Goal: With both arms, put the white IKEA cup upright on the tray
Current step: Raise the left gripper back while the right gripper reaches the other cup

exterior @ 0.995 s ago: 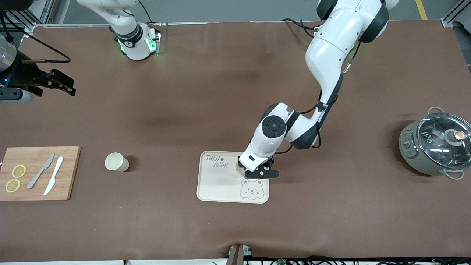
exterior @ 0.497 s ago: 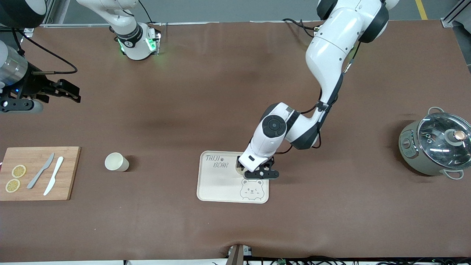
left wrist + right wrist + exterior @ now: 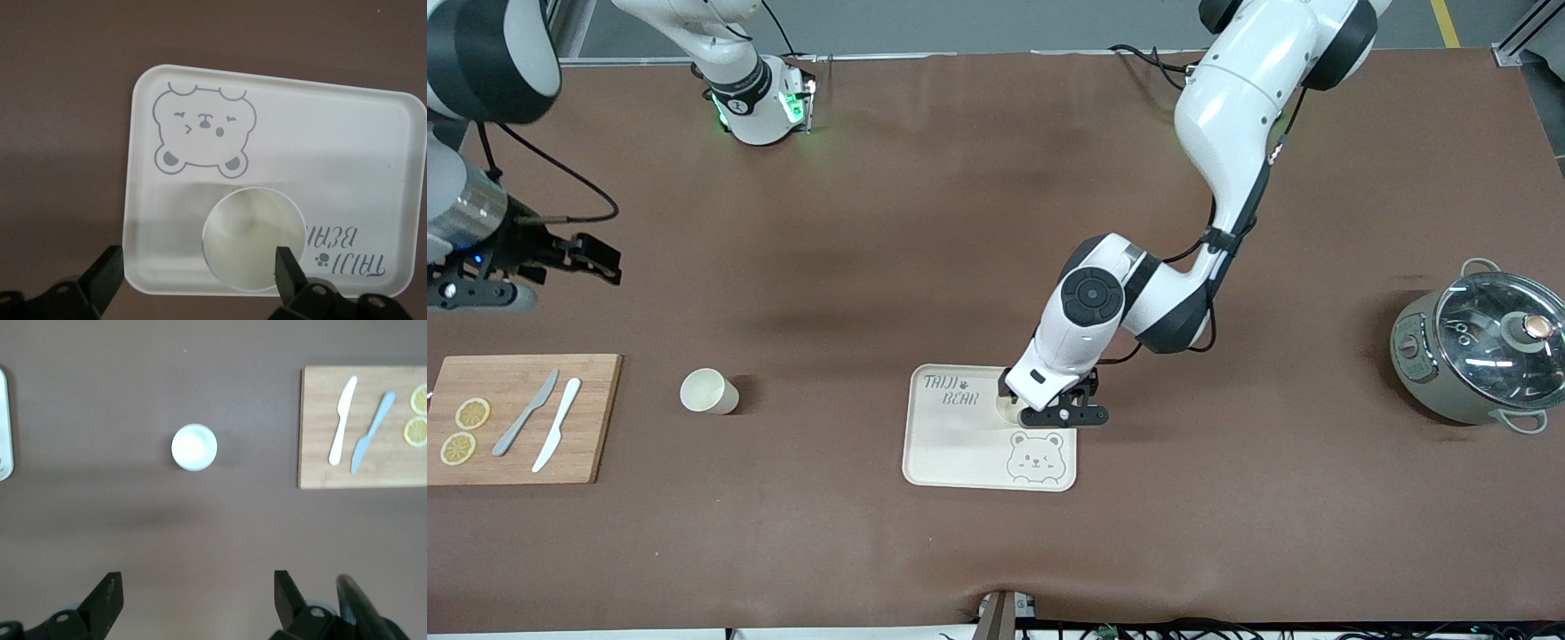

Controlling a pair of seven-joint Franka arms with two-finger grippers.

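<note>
A white cup [image 3: 1006,405] stands upright on the cream "TAIJI BEAR" tray [image 3: 951,444], between the lettering and the bear face. My left gripper [image 3: 1056,411] hangs just above it, open and empty. In the left wrist view the cup [image 3: 252,240] sits on the tray [image 3: 320,147] under my open left gripper [image 3: 197,273], close to one finger. A second white cup [image 3: 709,391] stands upright on the table between the tray and the cutting board. My right gripper [image 3: 605,262] is open and empty over the tabletop at the right arm's end. The right wrist view shows this cup [image 3: 194,447] ahead of the gripper [image 3: 197,600].
A wooden cutting board [image 3: 596,427] with two knives and two lemon slices lies at the right arm's end and also shows in the right wrist view [image 3: 320,420]. A lidded grey pot [image 3: 1476,347] stands at the left arm's end.
My right arm has swung in over the table toward the second cup. My left gripper has risen slightly above the cup on the tray.
</note>
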